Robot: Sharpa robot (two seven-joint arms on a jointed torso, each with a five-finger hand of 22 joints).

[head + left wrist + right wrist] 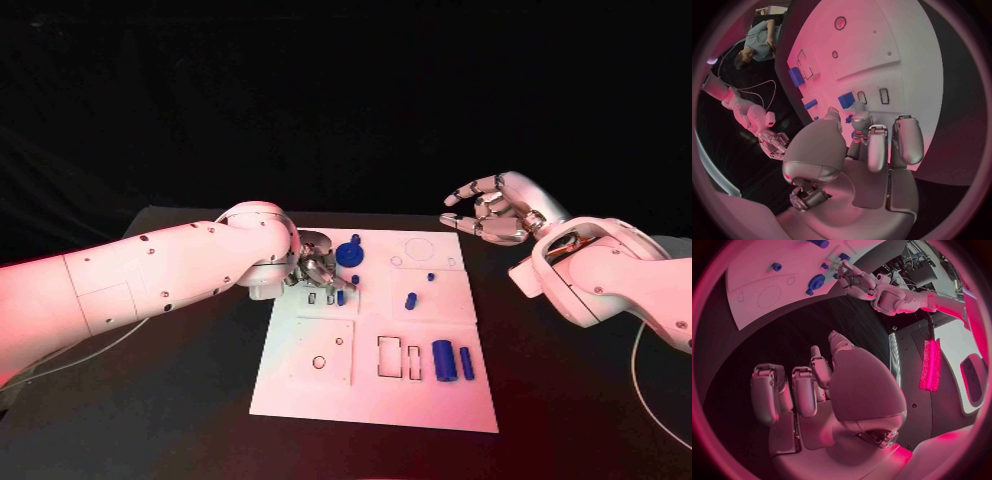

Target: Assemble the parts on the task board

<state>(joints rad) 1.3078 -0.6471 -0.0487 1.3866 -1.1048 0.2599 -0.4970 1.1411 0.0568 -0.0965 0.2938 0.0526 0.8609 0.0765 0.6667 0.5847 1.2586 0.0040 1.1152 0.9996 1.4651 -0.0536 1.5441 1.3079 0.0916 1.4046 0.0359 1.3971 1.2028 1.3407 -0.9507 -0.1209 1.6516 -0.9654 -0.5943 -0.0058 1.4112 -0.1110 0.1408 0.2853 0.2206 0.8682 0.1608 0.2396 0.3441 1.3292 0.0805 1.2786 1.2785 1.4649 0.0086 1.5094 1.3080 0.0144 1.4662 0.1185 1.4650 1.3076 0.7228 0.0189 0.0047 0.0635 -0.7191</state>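
The white task board [310,385] lies in the middle of the table. My left hand [317,268] hovers low over its far-left part, fingers curled down. In the left wrist view a small blue part [854,134] shows between the thumb and the fingers [859,121], not yet pinched. A blue block [846,100] stands beside empty slots just ahead. A round blue disc [352,258] lies next to that hand. My right hand [498,215] is raised off the board's far-right corner, fingers apart and holding nothing.
Two long blue blocks [453,361] lie near the board's right edge beside empty rectangular slots [392,357]. Small blue pegs [411,299] stand mid-board. A square recess with a ring [323,352] is on the left. Black table [577,400] surrounds the board.
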